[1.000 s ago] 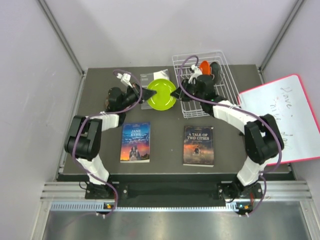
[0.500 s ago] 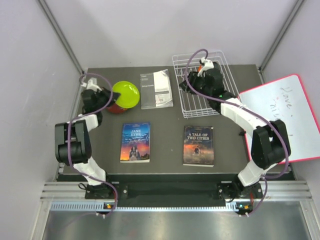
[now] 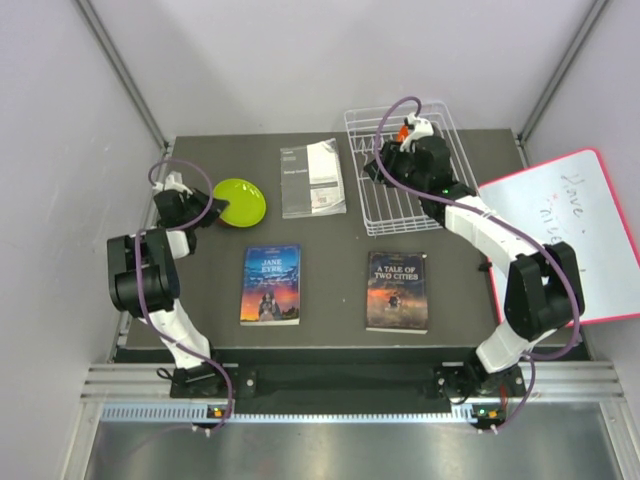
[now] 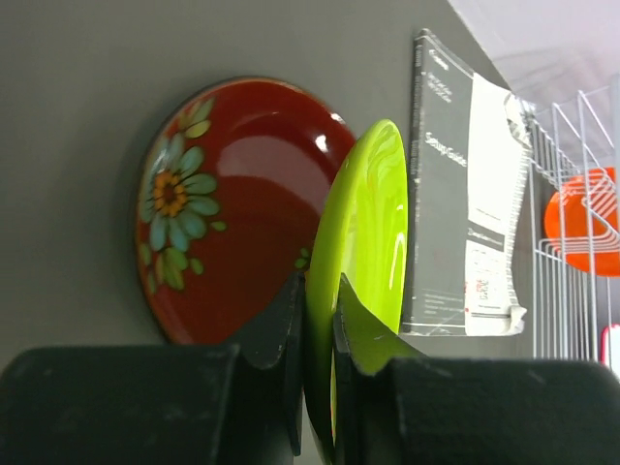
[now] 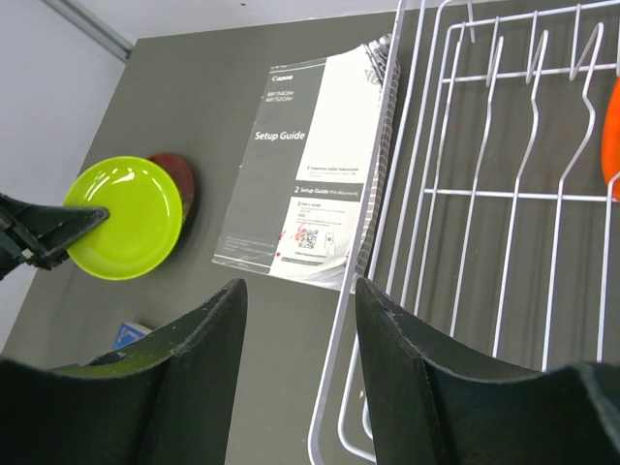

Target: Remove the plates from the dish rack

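at left of the desk (image 3: 335, 280), the left claw (image 4: 318, 310) pinches the green plate (image 4: 373, 223), red plate (image 4: 242, 194) right underneath it; right claw (image 5: 300, 291) spread.

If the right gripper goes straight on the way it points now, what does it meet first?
Probably the green plate or the left gripper, after passing over the left rim of the dish rack and the booklet. Depth is unclear.
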### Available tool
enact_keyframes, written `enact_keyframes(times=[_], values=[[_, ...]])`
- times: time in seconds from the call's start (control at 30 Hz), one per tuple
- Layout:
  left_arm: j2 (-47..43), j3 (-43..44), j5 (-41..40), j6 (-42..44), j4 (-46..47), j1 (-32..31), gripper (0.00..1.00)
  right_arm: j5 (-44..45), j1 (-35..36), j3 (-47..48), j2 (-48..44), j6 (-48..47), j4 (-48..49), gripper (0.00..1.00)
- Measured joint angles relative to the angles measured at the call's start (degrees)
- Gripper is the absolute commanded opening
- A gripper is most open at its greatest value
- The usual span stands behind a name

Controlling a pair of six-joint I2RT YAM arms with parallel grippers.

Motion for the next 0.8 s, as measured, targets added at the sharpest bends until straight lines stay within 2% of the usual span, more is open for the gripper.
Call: enact_keyframes(times=[0.4, 0.53, 0.57, 0.63, 0.67, 0.77, 0.8], values=[[4.61, -1.18, -2.45, -3.43, 7.50, 1.64, 0.00, -0.02, -0.09, -0.15, -0.04, 0.02, -0.22, 0.50], [7.04, -0.09, -2.60, -4.11, 8.79, 1.86, 0.21, -0.04, -0.09, -0.42, -0.02, 0.04, -0.24, 0.51], [7.52, 0.15, -2.27, -4.52, 9.16, 1.92, 0.32, -0.04, -0.09, -0.42, -0.02, 0.02, -0.20, 0.51], [8.04, 0.37, -1.88, -4.48, 9.53, 2.01, 0.46, -0.02, -0.09, -0.39, -0.02, -0.02, -0.28, 0.52], [8.33, 0.44, -1.62, -4.33, 9.46, 2.01, 0.59, 0.02, -0.09, -0.37, 0.07, -0.17, -0.44, 0.52], [8.83, 0.94, -0.98, -4.24, 9.66, 1.99, 0.72, 0.76, -0.09, 0.85, 0.66, -1.33, -2.14, 0.54], [8.87, 1.31, -0.50, -4.39, 9.81, 1.97, 0.86, 1.22, -0.11, 1.66, 1.07, -1.77, -2.71, 0.55]])
